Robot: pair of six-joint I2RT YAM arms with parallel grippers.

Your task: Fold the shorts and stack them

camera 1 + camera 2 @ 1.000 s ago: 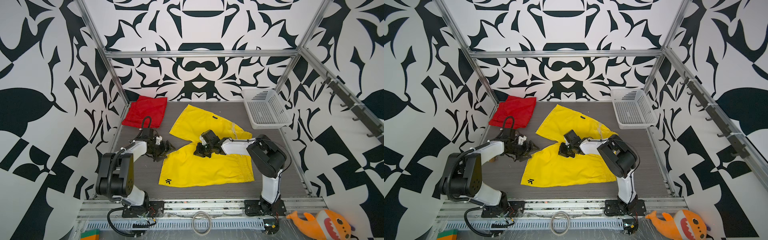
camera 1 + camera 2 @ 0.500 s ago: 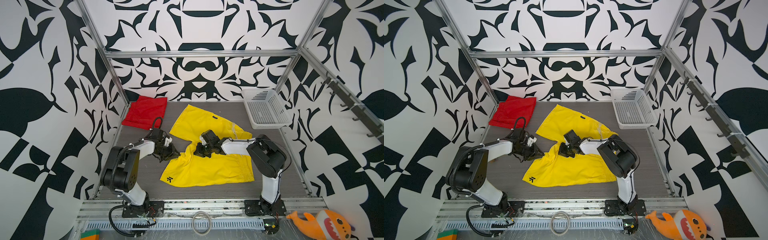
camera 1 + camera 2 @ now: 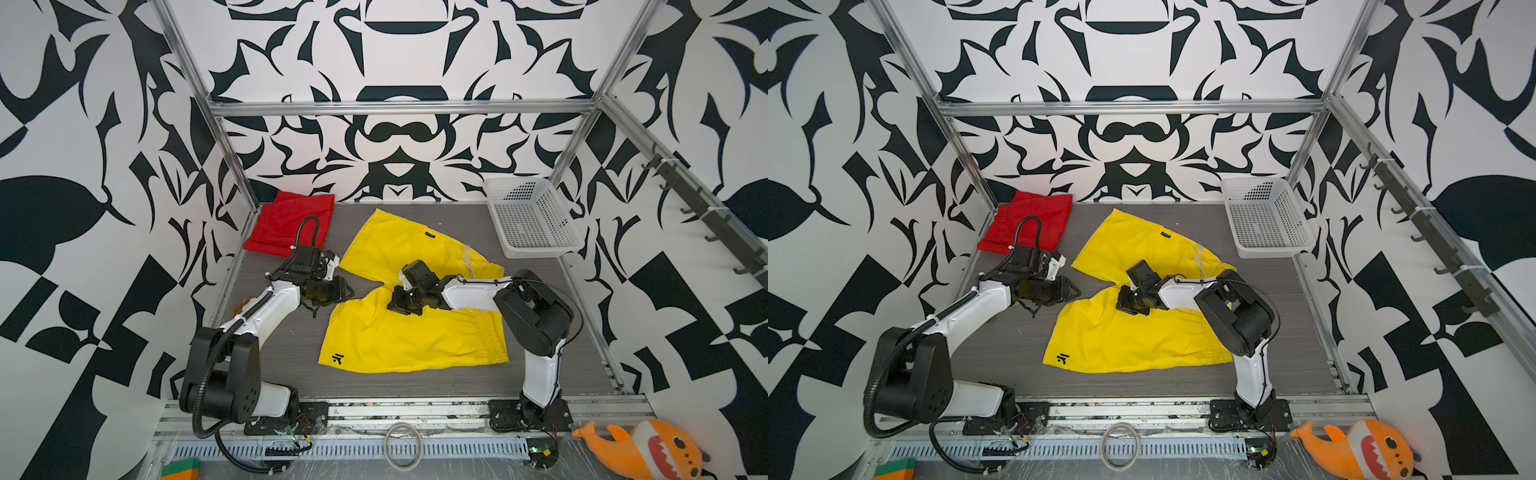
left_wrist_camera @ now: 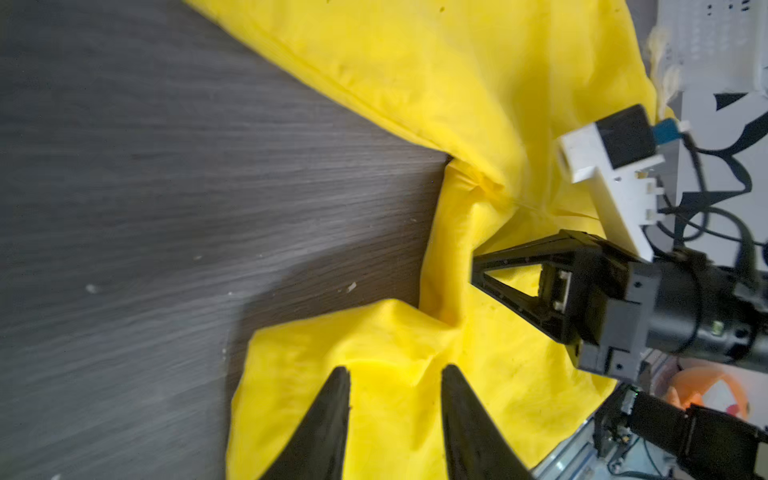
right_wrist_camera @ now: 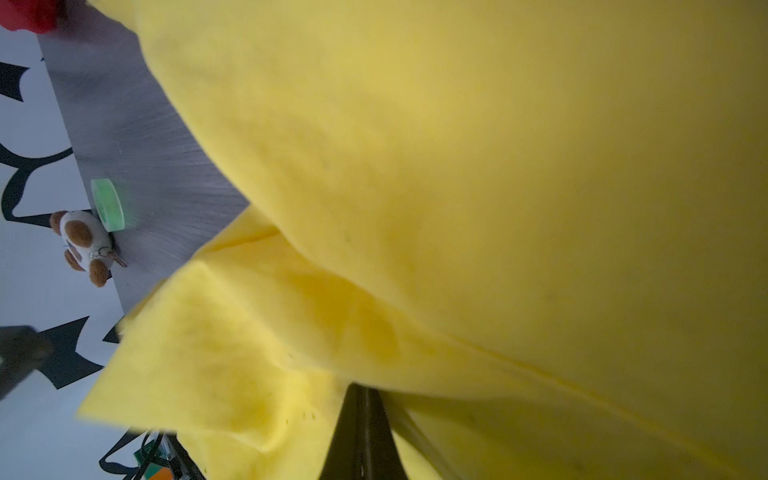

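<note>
Left hand point(image 4: 395, 372) farther from leftward-pointing yellow shorts point(image 3: 415, 336)

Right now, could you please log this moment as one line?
left pincer: open, over yellow shorts | right pincer: shut on yellow shorts near crotch | red shorts: far-left corner | stacked: no

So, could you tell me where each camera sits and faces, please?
Both top views: high at the front, looking down on the table; both arms, left gripper, right gripper.
Left wrist: low over the table, facing the yellow shorts; own gripper, plus the right gripper.
Right wrist: close against the yellow shorts; own shut gripper.
Shared: yellow shorts, everywhere.
</note>
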